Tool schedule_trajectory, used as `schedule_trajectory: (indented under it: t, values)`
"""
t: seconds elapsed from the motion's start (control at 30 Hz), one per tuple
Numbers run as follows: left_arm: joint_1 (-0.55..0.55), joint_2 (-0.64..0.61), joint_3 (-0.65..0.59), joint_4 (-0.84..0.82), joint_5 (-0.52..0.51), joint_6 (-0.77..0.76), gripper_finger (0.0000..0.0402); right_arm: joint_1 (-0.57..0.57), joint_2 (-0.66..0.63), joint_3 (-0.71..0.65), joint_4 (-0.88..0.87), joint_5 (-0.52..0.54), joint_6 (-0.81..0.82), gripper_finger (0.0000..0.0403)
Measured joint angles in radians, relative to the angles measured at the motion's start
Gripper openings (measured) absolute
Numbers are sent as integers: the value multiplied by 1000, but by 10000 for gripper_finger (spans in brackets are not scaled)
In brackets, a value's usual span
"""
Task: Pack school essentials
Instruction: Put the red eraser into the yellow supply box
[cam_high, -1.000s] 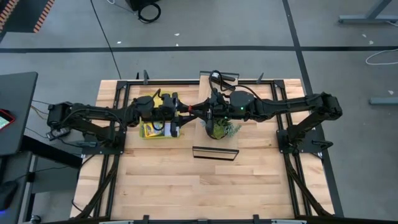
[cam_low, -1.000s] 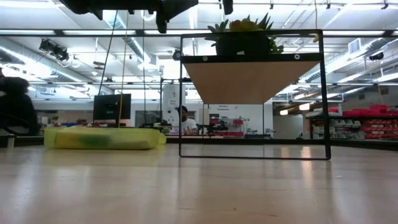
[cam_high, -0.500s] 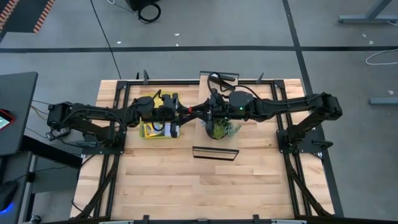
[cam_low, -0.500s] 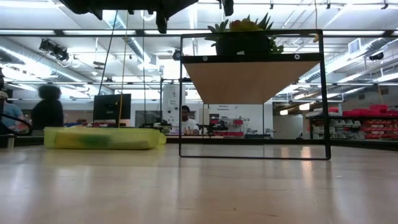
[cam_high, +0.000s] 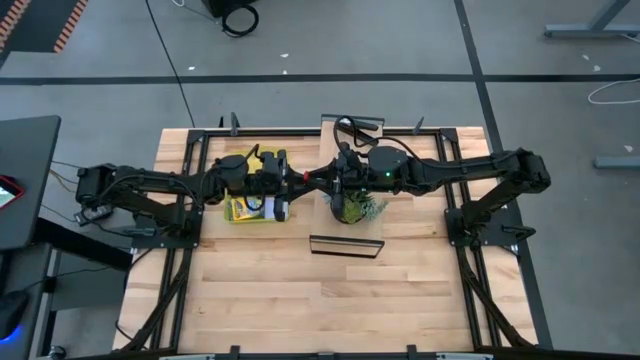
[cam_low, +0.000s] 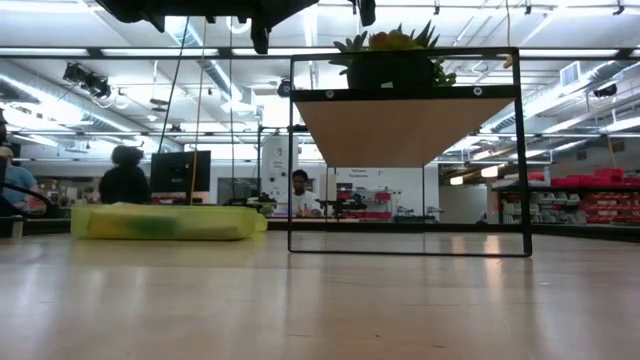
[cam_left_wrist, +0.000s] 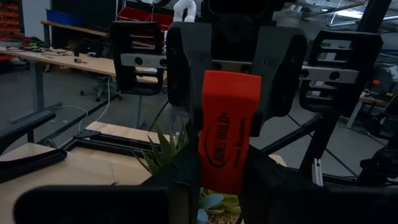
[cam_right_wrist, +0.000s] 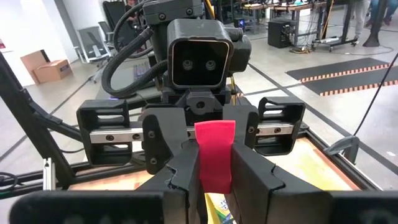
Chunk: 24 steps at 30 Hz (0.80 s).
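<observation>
A tiny red block (cam_left_wrist: 229, 130) with printed lettering hangs high over the table's far middle, between my two grippers, which meet tip to tip. My left gripper (cam_high: 298, 181) reaches in from the left and my right gripper (cam_high: 326, 180) from the right; both are shut on the block (cam_right_wrist: 214, 155). The yellow-and-green crayon box (cam_high: 250, 208) lies in a yellow-green tray on the table under my left gripper and also shows in the low view (cam_low: 165, 222). The pad and pencils do not show. My left gripper pinches the red block's lower part (cam_left_wrist: 219, 182) between its two fingers, coming level from the table's left. The block stands upright, clear of the table. My right gripper pinches the block's upper part (cam_left_wrist: 231, 84) by its two side faces, coming about level from the table's right.
A green spiky potted plant (cam_high: 355, 208) stands under my right gripper. A black-framed panel (cam_high: 345, 245) stands upright on the table nearer the front, with bare wood in front of it. Black rails (cam_high: 190, 190) run along the table's left and right sides.
Both arms and the block have kept still. Far behind the table, a person has walked to the right in the low view.
</observation>
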Motion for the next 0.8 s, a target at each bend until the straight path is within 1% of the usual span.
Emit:
schedule_trajectory:
  t: [0.37,0.53,0.63,0.8]
  values:
    - [0,0,0,-2,-1,2,86,0,0,0,-1,-1,-1,94]
    - [1,-1,0,-1,-4,2,78,0,0,0,-5,-2,-2,132]
    - [1,-1,0,0,-4,4,80,0,0,0,-5,-12,-2,156]
    - [1,-2,0,-1,-5,19,85,1,-6,0,-7,-14,-6,177]
